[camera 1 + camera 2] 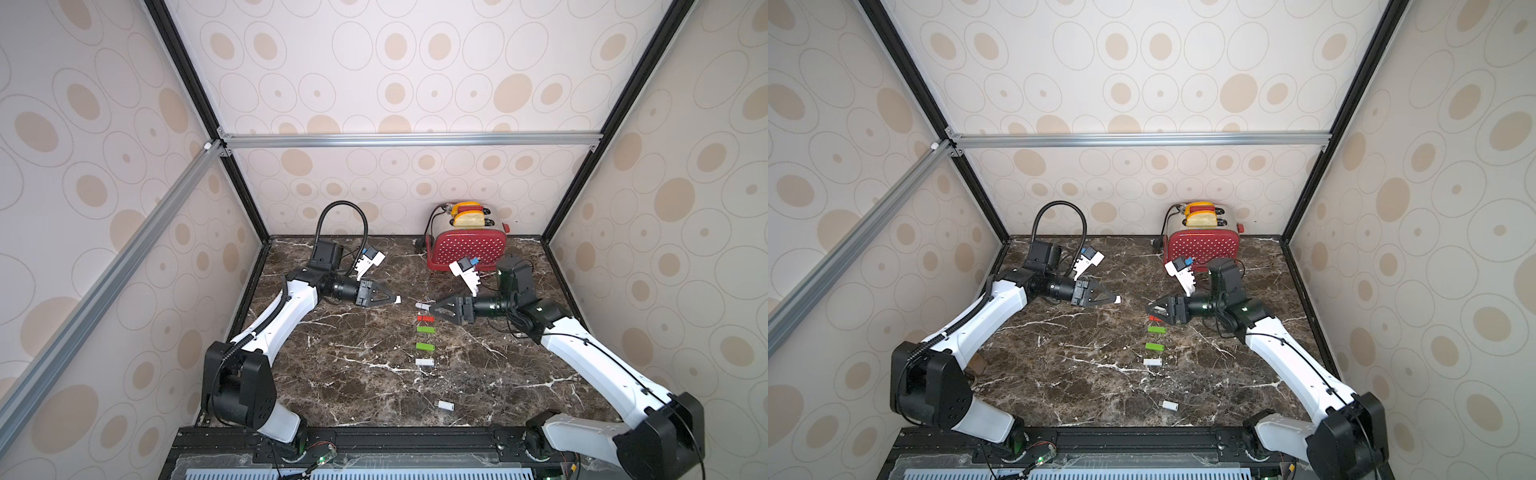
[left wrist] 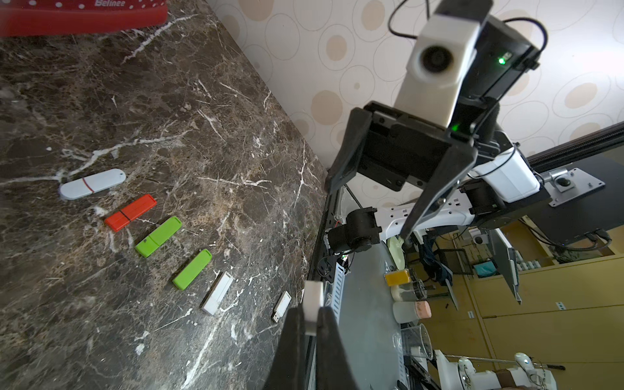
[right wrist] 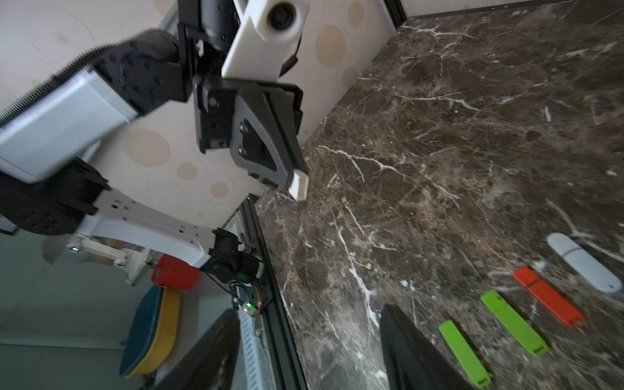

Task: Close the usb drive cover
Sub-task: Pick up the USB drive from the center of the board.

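Left wrist view, left gripper: jaws are pinching shut on a small white cover, which is sticking out past the fingertips.
Opposite, right gripper: jaws are standing wide apart, carrying nothing, and hovering over the back end of the row.
Under those jaws: a capped white drive is lying free on the table.
Row toward the front edge: a red drive, a green drive, a second green drive and a white rectangular drive are lying in file, all seeming closed.
Target, uncovered usb drive: is lying alone near the front edge, past the row's front end, its bare metal plug showing.
Long axis: is running roughly along the front edge, the plug seeming to point toward the left edge.
Direction from jaws: is lying toward the front edge from both grippers, well apart from each and from the held cover.
Nearer arm: the right one is looking slightly nearer, and it is the free one, so it is likely the one to fetch the drive.
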`<state>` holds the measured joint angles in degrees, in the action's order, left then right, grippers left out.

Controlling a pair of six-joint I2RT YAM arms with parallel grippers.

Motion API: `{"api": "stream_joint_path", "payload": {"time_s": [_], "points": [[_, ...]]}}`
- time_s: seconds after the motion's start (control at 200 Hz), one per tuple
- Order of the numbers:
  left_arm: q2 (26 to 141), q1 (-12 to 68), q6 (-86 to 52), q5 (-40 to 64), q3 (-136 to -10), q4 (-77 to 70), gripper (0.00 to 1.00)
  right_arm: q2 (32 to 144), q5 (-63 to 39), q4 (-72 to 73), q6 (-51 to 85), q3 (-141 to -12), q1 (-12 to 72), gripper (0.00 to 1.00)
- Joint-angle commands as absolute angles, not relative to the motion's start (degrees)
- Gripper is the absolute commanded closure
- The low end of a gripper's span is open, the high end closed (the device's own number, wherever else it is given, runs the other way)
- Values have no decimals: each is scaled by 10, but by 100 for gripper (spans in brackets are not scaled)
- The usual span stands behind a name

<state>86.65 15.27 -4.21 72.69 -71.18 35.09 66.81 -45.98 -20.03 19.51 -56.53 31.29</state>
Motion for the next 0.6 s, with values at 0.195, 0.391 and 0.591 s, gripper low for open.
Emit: {"api": "stream_joint_path", "payload": {"time_s": [0.195,0.391,0.591], "points": [[851,137,-14,724,-697,400,99,659,-125,-489,-176,-511,540,29],[860,135,-37,723,-683,388,99,740,-62,-503,-202,-512,609,31],[871,135,-59,721,-669,367,98,793,-56,-488,-209,-506,642,35]]}}
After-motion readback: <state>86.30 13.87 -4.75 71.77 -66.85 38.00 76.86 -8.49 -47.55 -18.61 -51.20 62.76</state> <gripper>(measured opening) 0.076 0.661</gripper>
